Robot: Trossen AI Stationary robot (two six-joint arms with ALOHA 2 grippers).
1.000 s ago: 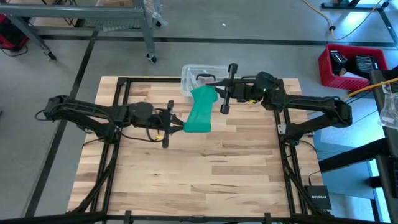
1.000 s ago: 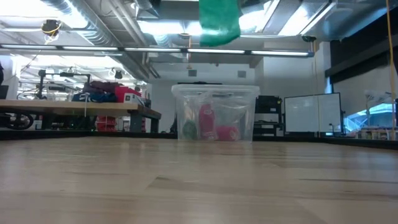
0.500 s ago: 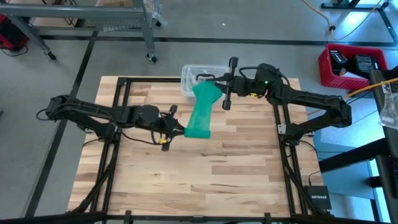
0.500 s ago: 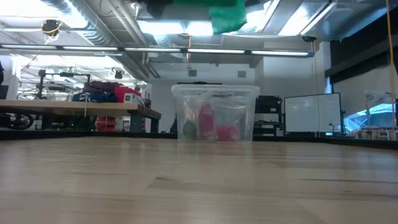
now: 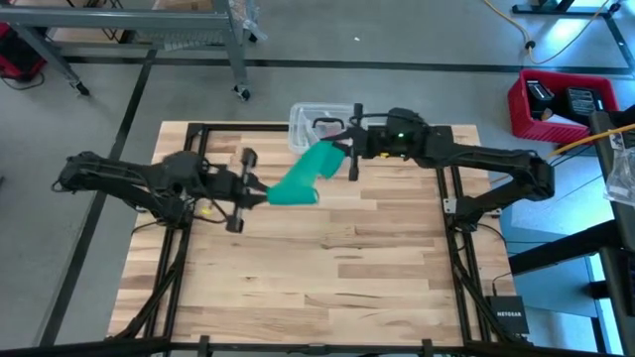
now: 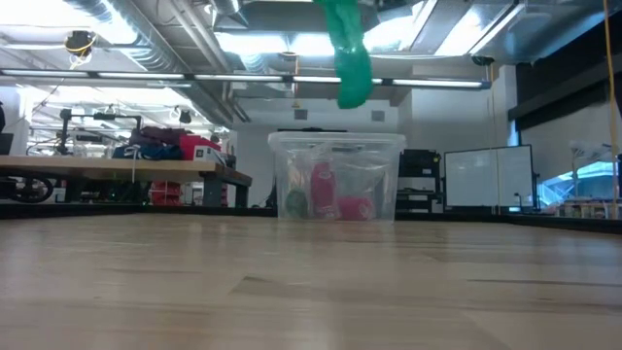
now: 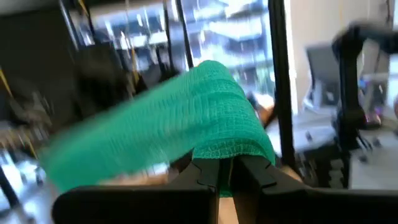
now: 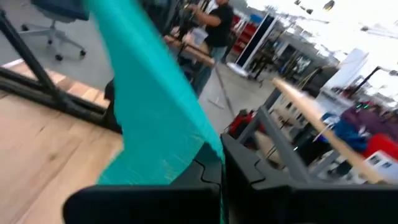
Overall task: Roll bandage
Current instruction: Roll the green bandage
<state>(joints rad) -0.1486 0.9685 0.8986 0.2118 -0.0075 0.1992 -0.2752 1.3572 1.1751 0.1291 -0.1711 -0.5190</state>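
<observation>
The teal-green bandage (image 5: 303, 177) is held in the air between my two grippers, slanting from the far right down to the near left. In the low view its green fabric (image 6: 347, 49) hangs high above the table. My left gripper (image 5: 264, 191) is shut on the bandage's near-left end. My right gripper (image 5: 343, 152) is shut on its far-right end, just in front of the clear tub (image 5: 319, 121). My left gripper pinches the bandage's near-left end (image 7: 233, 163) between its two fingers, coming level from the table's left. The fabric spreads wide beyond the fingertips, lifted clear of the table. My right gripper pinches the bandage's far-right end (image 8: 205, 158) between its two fingers, coming level from the table's right. The strip runs away from the fingers, clear of the table.
The clear plastic tub (image 6: 337, 177) stands at the table's far edge with a pink-red item (image 6: 324, 190) and something green inside. A red bin (image 5: 556, 104) sits on the floor beyond the right side. The wooden table top (image 5: 327, 268) shows bare toward the near edge.
My left gripper has gone toward the table's left edge with the bandage's near end. My right gripper has gone a little left and near. The bandage has turned from running near-far to slanting, and in the low view it looks narrower and hangs lower.
</observation>
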